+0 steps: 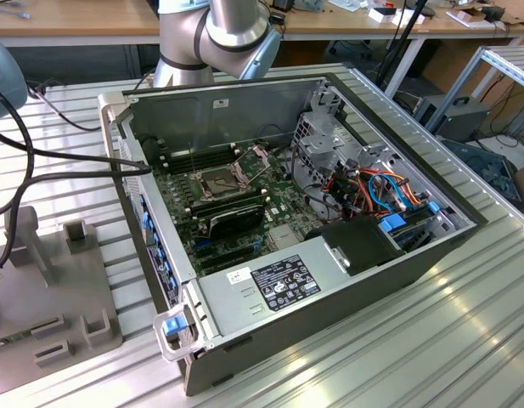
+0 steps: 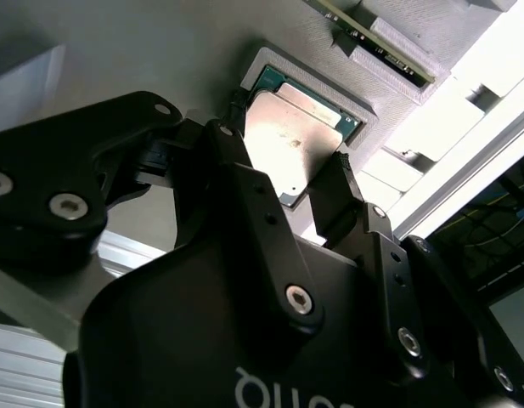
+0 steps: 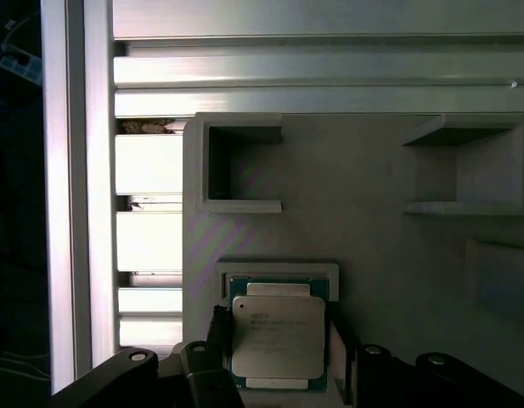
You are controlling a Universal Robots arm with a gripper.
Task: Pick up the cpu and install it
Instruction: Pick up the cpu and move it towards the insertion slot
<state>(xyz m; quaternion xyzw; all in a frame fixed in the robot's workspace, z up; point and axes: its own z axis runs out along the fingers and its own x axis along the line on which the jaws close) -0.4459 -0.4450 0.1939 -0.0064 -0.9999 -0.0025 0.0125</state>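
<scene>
The cpu (image 3: pixel 277 336) lies silver face up in a square recess of the grey holder (image 3: pixel 363 238); it shows in both wrist views (image 2: pixel 291 127). My gripper (image 3: pixel 278 344) stands over it, one black finger (image 2: pixel 232 149) against each of two opposite edges, so it looks shut on the chip, which still sits in the recess. In the exterior view the dark cpu socket (image 1: pixel 221 180), its metal frame swung up, lies on the green board inside the opened computer case (image 1: pixel 270 293).
The grey holder (image 1: pixel 49 289) sits at the exterior view's left on the ribbed metal table (image 1: pixel 465 340), with raised pockets (image 3: pixel 240 166) near the chip's recess. Black cables (image 1: pixel 41 157) run from the left to the case. The arm's base (image 1: pixel 215 34) stands behind the case.
</scene>
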